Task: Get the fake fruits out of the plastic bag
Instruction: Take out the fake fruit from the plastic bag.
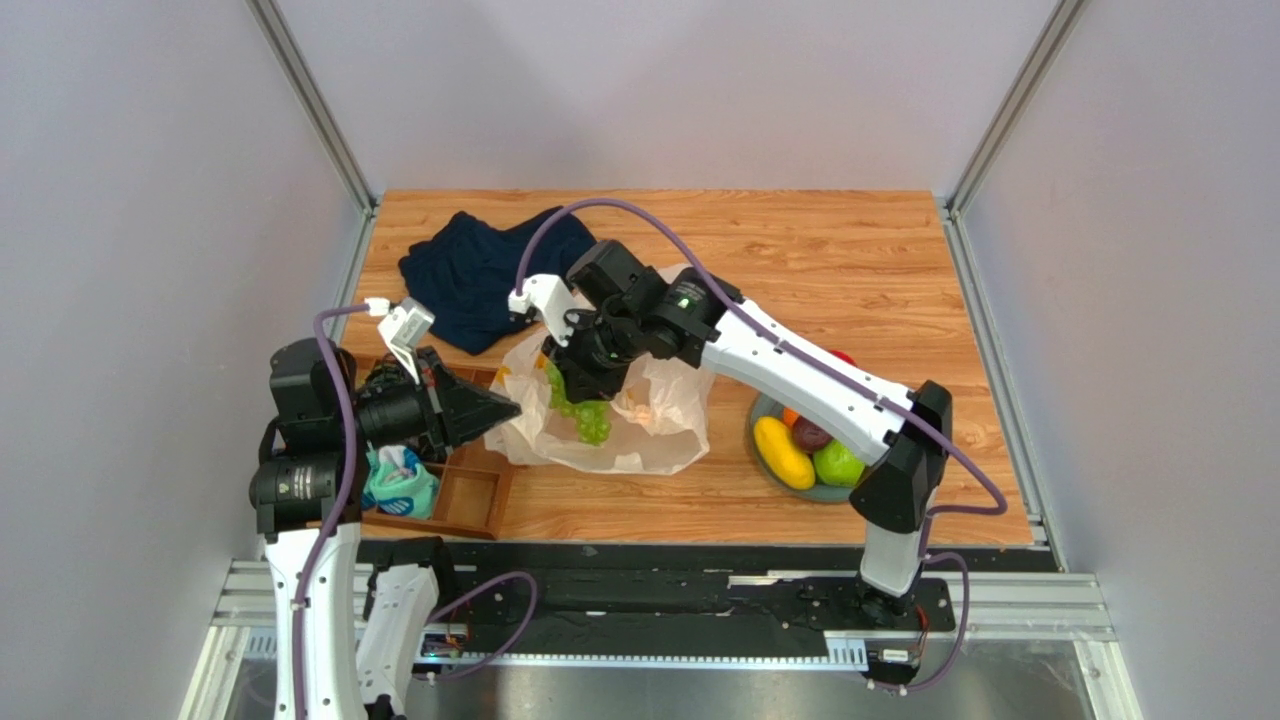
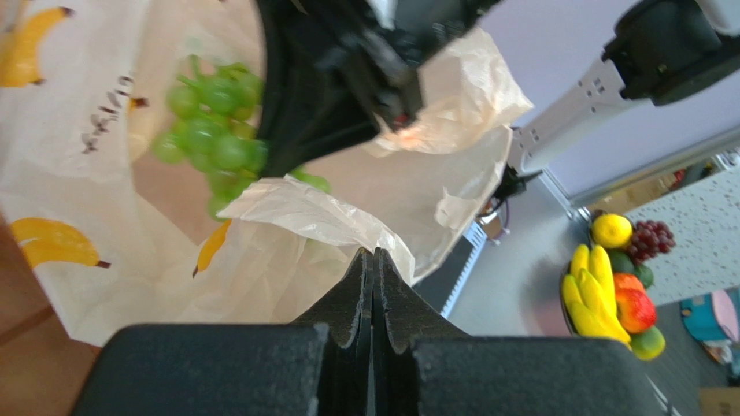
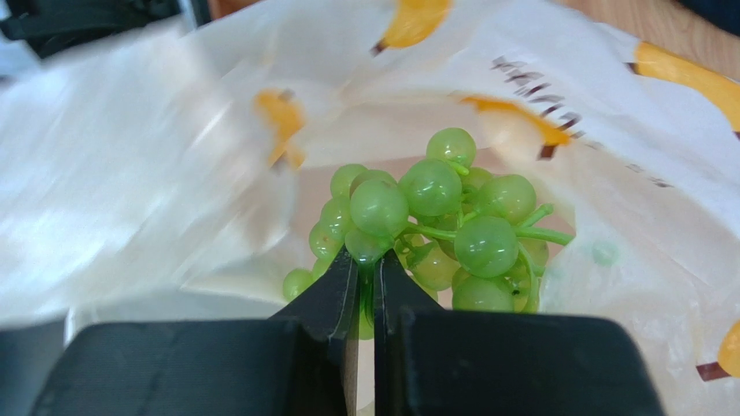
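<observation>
Right wrist view: my right gripper pinches its fingers nearly shut on a thin green stem of the grape bunch, glossy translucent beads lying in the mouth of the plastic bag. My left gripper, fingers pressed together, nips a fold of that crinkly cream film, printed with yellow bananas, on the wooden table. Extraction is under way, I judge. Next comes a straight lift clear of the clinging film.
</observation>
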Tool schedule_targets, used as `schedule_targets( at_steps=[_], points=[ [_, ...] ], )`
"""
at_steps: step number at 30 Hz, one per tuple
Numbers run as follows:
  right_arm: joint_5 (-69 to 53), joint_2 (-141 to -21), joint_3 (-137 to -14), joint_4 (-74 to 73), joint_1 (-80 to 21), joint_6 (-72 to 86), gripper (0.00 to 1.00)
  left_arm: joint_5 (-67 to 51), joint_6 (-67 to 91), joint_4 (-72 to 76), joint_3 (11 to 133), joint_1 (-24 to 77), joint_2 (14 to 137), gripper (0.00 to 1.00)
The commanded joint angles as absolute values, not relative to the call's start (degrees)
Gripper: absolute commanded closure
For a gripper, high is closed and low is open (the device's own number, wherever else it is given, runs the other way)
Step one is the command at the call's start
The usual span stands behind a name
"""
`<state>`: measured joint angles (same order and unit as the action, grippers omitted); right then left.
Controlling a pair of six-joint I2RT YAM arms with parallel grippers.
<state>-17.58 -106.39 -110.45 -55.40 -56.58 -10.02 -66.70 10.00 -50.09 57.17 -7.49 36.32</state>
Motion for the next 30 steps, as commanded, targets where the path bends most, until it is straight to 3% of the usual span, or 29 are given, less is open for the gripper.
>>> schedule_targets(
  at_steps=[1,4,11,21,24,30],
  points=[
    [-29.7,-102.3,-111.1,-60.5,-53.1,-15.3,0.99,-61.8,21.6,-29.5,56.7,-7.6,38.5,1.0],
    [-31.0,-101.2,-112.3,-62.4,-51.5,-18.0,1.0,-60.9,26.1,-20.7,58.2,-7.7,42.7,1.0],
    [-33.3,-99.6,-112.6,-58.0,-49.7,-16.8,1.0,-58.7,22.2,-18.6,61.3,-7.7,53.1,1.0],
    [-32.5,-109.1,-136.3,-42.1,-40.5,5.3,0.99,-62.0,23.0,-18.2,62.0,-4.7,54.1,1.0],
    [-35.4,-109.9,-137.0,-36.0,-37.5,11.3,0.98,-60.6,20.4,-21.2,64.0,-4.7,54.5,1.0],
    [-31.8,-102.6,-133.1,-43.3,-31.2,1.9,0.98,-49.5,17.4,-24.4,69.1,-4.8,53.7,1.0]
  ],
)
